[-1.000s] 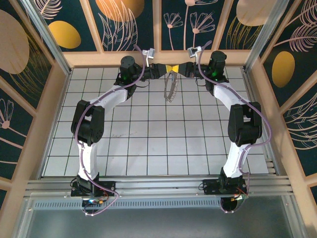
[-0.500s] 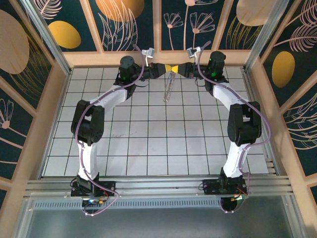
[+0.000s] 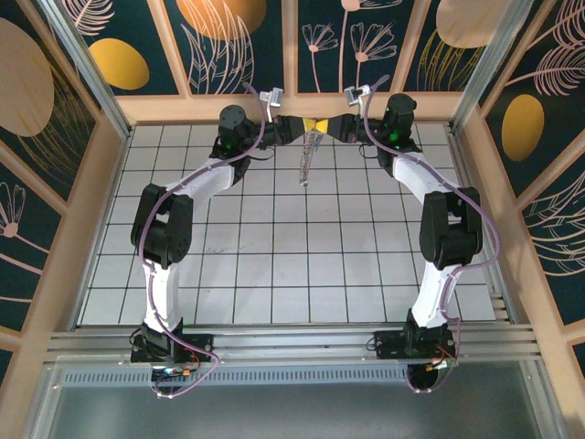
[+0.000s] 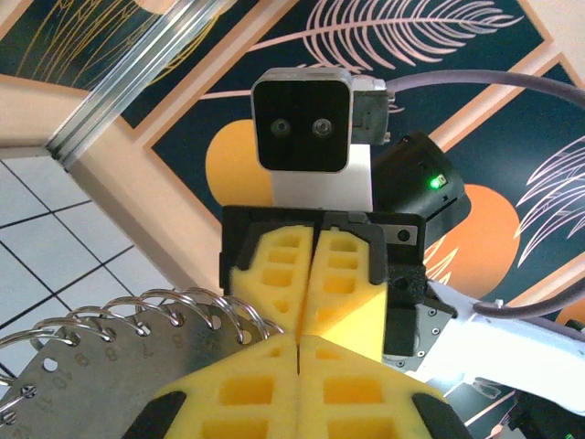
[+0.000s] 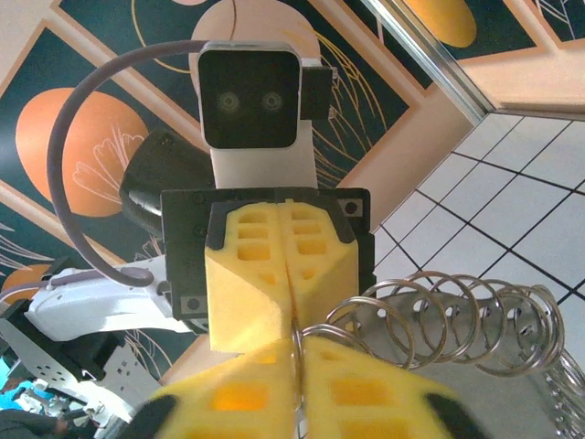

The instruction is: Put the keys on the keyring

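Robot test booth: tiled table, floral panels.

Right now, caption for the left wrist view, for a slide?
Shut left fingers meet the right fingers tip to tip; ringed keyring beside them, lower left.

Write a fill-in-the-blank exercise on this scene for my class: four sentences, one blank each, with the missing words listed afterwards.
1. The left claw and the right claw meet tip to tip near the ___ edge of the table.
2. Both claws have foam fingers coloured ___.
3. The keyring is made of silvery ___.
4. The left claw is ___, its two fingers pressed together.

Missing words: far; yellow; metal; shut
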{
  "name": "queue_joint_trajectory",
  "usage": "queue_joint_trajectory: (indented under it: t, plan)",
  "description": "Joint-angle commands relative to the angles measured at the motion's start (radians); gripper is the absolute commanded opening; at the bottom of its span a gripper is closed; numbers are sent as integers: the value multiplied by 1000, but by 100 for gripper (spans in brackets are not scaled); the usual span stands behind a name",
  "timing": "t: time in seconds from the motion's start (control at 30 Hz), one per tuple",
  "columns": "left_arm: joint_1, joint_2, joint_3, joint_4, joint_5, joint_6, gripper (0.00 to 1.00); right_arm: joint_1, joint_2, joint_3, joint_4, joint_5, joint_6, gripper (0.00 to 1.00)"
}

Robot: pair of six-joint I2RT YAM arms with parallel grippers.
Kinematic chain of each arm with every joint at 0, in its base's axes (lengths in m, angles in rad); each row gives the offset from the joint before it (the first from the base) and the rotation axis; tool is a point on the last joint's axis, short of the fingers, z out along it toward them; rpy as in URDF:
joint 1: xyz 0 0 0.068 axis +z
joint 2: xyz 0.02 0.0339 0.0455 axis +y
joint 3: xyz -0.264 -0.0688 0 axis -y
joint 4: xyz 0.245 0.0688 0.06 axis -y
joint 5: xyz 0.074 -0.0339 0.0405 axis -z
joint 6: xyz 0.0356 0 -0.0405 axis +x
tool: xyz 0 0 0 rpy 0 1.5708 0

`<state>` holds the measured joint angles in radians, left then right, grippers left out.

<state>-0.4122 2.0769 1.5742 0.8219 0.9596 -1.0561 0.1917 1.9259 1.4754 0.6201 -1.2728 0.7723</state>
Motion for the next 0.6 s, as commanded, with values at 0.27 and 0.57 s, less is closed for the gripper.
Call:
queue_joint_trajectory:
  t: [0.27, 0.57]
  plan:
    - [1, -16, -63, 291, -29, -148, 0, -62, -130, -146, 163, 88, 69, 36]
    - [1, -36, -68, 283, -37, -157, 0, -59, -228, -294, 117, 152, -46, 41]
